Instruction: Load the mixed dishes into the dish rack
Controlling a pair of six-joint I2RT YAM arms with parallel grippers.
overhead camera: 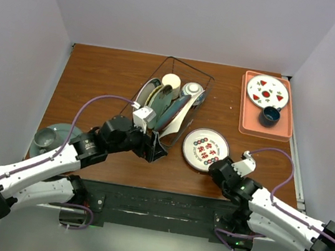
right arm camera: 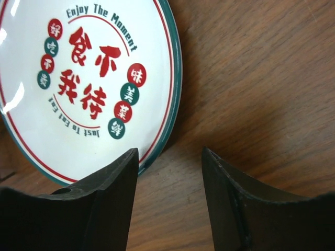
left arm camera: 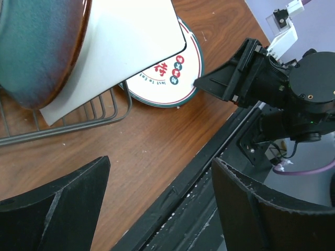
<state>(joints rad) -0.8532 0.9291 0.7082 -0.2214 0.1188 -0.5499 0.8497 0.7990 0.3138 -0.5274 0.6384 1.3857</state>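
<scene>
Right of the dish rack (overhead camera: 192, 67), my right gripper (right arm camera: 170, 157) gapes at the rimmed white plate (right arm camera: 89, 89); lying flat, it may skid, not lift.

Teal-blue plate (left arm camera: 36, 47) cut by my left wrist view's corner, white square plate (left arm camera: 120, 47) covers half the printed plate (left arm camera: 167, 78), same plate cropped on right wrist, dish rack (overhead camera: 192, 67) contents overlap overhead, can't separate them.

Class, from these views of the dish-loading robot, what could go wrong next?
1. The round plate lies flat on the table; the open right claw may push it instead of gripping its rim.
2. The white square plate leans out past the dish rack wire; lifting the round plate could knock it.
</scene>
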